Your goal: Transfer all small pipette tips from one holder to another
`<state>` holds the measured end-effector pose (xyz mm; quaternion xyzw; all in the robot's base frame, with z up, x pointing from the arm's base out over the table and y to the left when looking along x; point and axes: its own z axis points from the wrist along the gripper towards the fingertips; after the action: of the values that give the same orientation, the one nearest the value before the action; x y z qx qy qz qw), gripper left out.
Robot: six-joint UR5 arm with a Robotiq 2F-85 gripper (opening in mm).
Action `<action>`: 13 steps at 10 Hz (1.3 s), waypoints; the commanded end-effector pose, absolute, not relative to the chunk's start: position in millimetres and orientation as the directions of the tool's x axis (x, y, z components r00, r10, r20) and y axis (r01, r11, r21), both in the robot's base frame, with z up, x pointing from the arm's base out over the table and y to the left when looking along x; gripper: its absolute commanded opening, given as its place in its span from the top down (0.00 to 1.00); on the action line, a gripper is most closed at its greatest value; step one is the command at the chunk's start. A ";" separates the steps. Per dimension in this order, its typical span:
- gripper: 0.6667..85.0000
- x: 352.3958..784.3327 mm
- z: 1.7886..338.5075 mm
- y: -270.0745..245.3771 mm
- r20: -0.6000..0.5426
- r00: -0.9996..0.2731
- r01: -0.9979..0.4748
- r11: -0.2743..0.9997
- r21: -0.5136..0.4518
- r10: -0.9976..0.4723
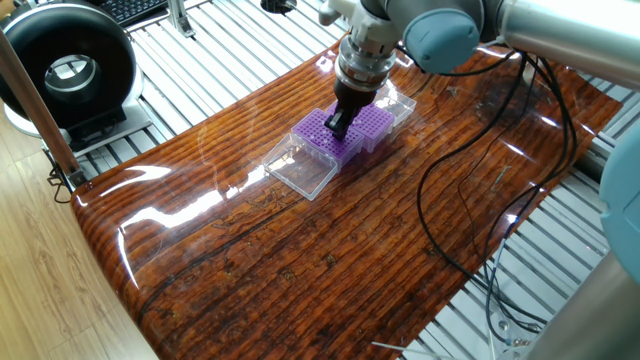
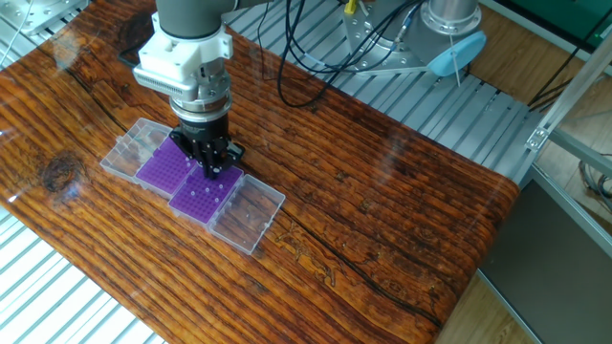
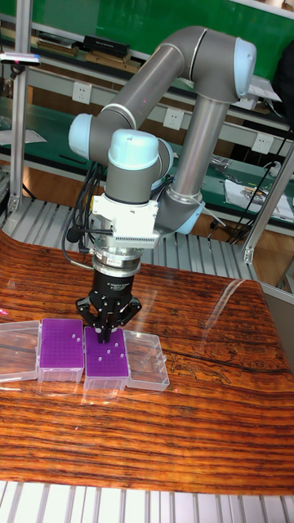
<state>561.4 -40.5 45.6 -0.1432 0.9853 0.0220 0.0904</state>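
The arm reaches down over the glossy wooden worktop [image 2: 382, 191], and its tool [image 3: 105, 333] points straight down at the two purple racks. The racks sit side by side, touching, each in a clear plastic box with the lid folded open flat to the outer side.

In the tall fixed view, the tool is low over the right rack [image 3: 108, 358], near the middle of its top edge. This rack carries a few small white pipette tips [image 3: 107, 353], scattered in the grid. The left rack [image 3: 62, 339] shows one or two white dots only, near its right edge.

The black fingers [image 2: 212, 164] come close together at the ends, but I cannot tell if they pinch a tip or only stand closed near the holes; the view is too small for this.

One clear lid [image 3: 147, 359] lies to the right of the right rack, and the other lid [image 3: 18, 351] lies to the left of the left rack. Black cables [image 1: 450, 170] hang from the arm and lie over the worktop.
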 end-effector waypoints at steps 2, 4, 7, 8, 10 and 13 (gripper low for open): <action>0.80 562.7 47.9 -41.3 -0.188 -0.936 -0.310 0.950 0.030 -0.299; 0.79 564.5 46.6 -42.1 -0.192 -0.934 -0.314 0.949 0.033 -0.302; 0.79 564.8 46.5 -40.7 -0.194 -0.936 -0.305 0.952 0.037 -0.293; 0.80 565.2 46.2 -40.1 -0.197 -0.937 -0.301 0.953 0.036 -0.288; 0.81 565.2 45.5 -38.8 -0.198 -0.938 -0.296 0.954 0.036 -0.284; 0.99 565.9 46.1 -45.4 -0.186 -0.950 -0.256 0.967 0.008 -0.250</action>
<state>564.3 -43.1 44.2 -0.1438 0.9852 0.0211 0.0908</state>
